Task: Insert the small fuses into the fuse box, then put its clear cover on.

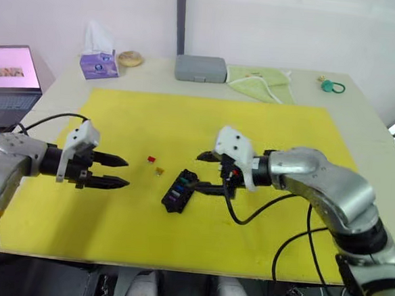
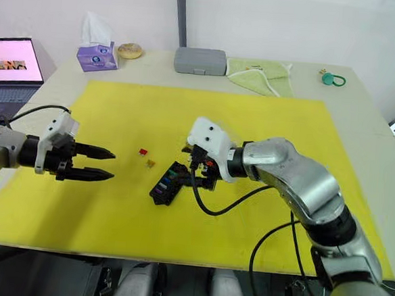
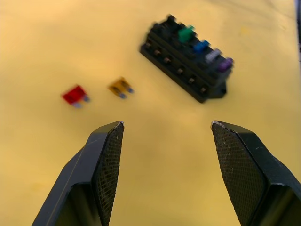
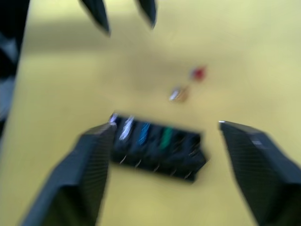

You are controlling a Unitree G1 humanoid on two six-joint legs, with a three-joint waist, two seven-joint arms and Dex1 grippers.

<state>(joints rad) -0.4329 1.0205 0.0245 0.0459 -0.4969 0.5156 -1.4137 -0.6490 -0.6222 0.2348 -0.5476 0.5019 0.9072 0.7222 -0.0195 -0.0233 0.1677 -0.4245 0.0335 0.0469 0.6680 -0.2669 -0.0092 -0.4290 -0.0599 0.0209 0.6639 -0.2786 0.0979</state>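
Right gripper (image 1: 206, 172) hovers low over the yellow mat (image 1: 253, 131), fingers spread wide with nothing between them. One finger (image 1: 207, 156) points off past the far end of the fuse box (image 1: 179, 191); the other reaches toward the box's near side and is partly lost against the black plastic. It does not touch the box. In the right wrist view the box lies between and just beyond the two pads (image 4: 89, 160).

Fuse box sits just beside the right gripper, angled on the mat. Four fuses stand in its top slots: green (image 3: 186, 34), blue (image 3: 201, 46), grey (image 3: 212, 55) and purple (image 3: 225, 63), in a row. Remaining slots are hard to make out.

Two loose fuses lie flat on the mat between the two grippers, close to each other but apart: orange fuse (image 3: 120, 87) nearer the box, red fuse (image 3: 75, 94) beyond it toward the left gripper.

Left gripper (image 1: 118, 171) hangs above the mat, well apart from the box, fingers parted and empty, tips aimed at the loose fuses.

Far edge of the table (image 1: 362, 125), beyond the mat: grey case (image 1: 200, 68), green cloth (image 1: 260, 81), tissue box (image 1: 99, 64), a round tan object (image 1: 130, 58) too small to identify, a small teal ring (image 1: 336, 86). Laptop (image 1: 9, 74) is cut off at the frame edge, past the left gripper.
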